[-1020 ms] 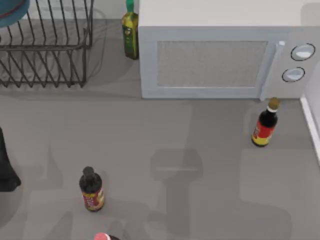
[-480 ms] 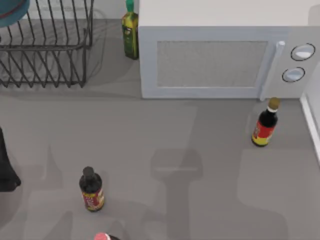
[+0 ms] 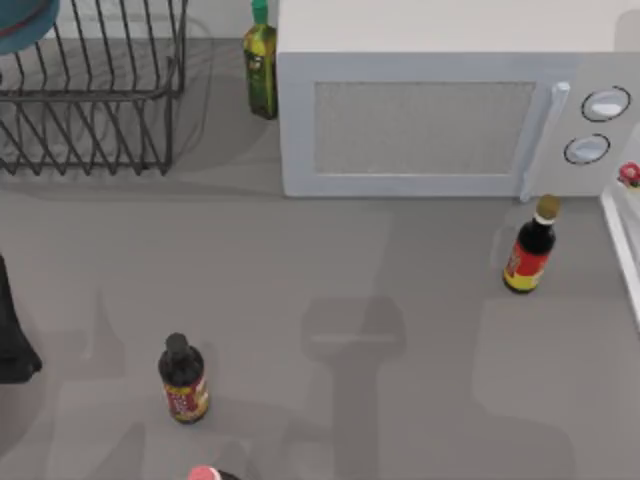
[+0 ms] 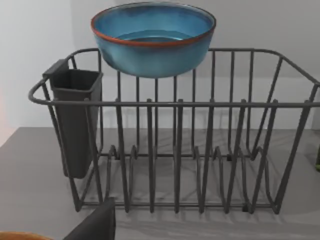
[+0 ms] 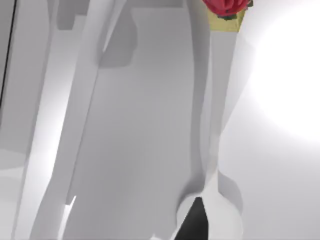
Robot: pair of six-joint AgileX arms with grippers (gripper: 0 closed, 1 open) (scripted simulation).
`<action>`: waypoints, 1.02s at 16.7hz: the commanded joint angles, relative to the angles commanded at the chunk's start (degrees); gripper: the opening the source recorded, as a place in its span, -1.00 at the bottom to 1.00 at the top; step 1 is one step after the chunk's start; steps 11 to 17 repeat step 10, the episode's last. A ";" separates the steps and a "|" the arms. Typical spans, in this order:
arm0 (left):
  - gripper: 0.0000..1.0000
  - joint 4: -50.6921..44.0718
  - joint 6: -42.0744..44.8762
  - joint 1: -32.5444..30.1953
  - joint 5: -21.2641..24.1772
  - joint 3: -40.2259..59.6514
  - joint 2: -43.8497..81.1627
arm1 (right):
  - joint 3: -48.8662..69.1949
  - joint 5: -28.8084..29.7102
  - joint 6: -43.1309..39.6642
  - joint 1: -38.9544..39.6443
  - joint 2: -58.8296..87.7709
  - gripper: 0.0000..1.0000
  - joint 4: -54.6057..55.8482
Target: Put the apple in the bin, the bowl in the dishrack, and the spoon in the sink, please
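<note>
1. Your left arm (image 3: pixel 10 340) sits at the bench's (image 3: pixel 400 300) left edge. A dark part of the left hand (image 4: pixel 95 226) shows low in the left wrist view, and you cannot tell whether that hand is apart or together.
2. In front of that hand stands the dishrack (image 4: pixel 175 150), at the bench's far left corner in the top view. A dark cutlery cup (image 4: pixel 75 120) hangs on one end of it.
3. The bowl (image 4: pixel 152 37) is upright at the top of the rack's back bars, well apart from the left hand.
4. The red end of the spoon's handle is at the top view's right edge, just beside the microwave's (image 3: pixel 440 110) dials and above a white rim (image 3: pixel 620 250).
5. In the right wrist view the red and yellowish pieces are the handle end of the white spoon, among white surfaces. A dark tip of the right hand (image 5: pixel 194 220) shows at the spoon's white bowl. You cannot tell whether that hand is apart or together.
6. A green oil bottle (image 3: pixel 260 70) stands between rack and microwave. One sauce bottle (image 3: pixel 530 250) stands near the microwave's right end, and another (image 3: pixel 183 380) stands nearer the front left.
</note>
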 joint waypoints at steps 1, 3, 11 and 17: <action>1.00 0.00 0.00 0.00 0.00 0.00 0.00 | 0.00 0.00 0.00 0.00 0.00 0.51 0.00; 1.00 0.00 0.00 0.00 0.00 0.00 0.00 | 0.00 0.00 0.00 0.00 0.00 0.81 0.00; 1.00 0.00 0.00 0.00 0.00 0.00 0.00 | 0.00 0.00 0.00 0.00 0.00 1.00 0.00; 1.00 0.00 0.00 0.00 0.00 0.00 0.00 | 0.00 0.00 0.00 0.00 0.00 1.00 0.00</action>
